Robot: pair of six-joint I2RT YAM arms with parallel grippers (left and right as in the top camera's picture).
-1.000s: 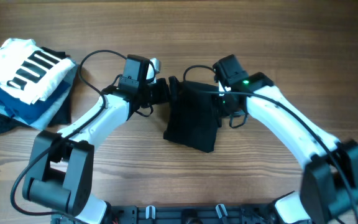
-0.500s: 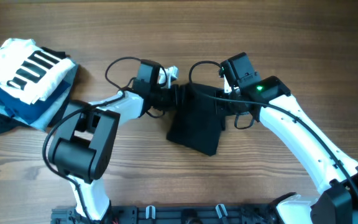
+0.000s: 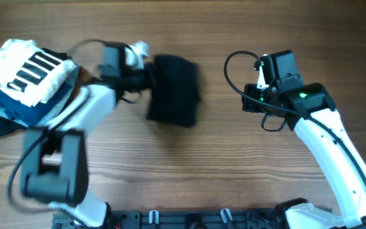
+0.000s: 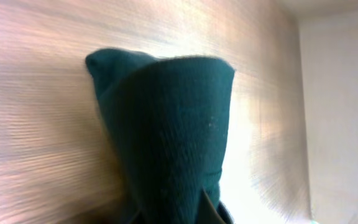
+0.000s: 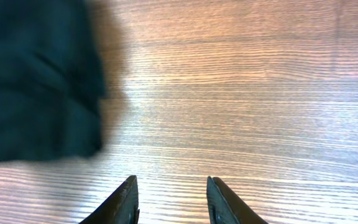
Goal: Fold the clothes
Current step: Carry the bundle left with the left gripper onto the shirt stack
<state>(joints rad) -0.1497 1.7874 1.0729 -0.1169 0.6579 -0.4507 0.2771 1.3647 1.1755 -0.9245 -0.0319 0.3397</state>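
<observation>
The clothes (image 3: 173,89), a black shirt folded into a compact bundle, lie blurred left of the table's middle. My left gripper (image 3: 146,79) is shut on the bundle's left edge. In the left wrist view the dark fabric (image 4: 173,143) fills the middle and hides most of the left gripper (image 4: 207,214). My right gripper (image 3: 250,100) stands well to the right of the shirt, open and holding nothing. In the right wrist view, bare wood shows in the right gripper's (image 5: 173,200) gap, and the clothes (image 5: 36,81) lie at the upper left.
A stack at the far left holds a white garment with black stripes (image 3: 27,70) on top of blue folded garments (image 3: 33,109), close to my left arm. Bare wooden table (image 3: 234,165) lies between the arms. A black rail (image 3: 189,219) runs along the front edge.
My left gripper has closed on the folded shirt and swung it left toward the stack. My right gripper has pulled away to the right, off the shirt.
</observation>
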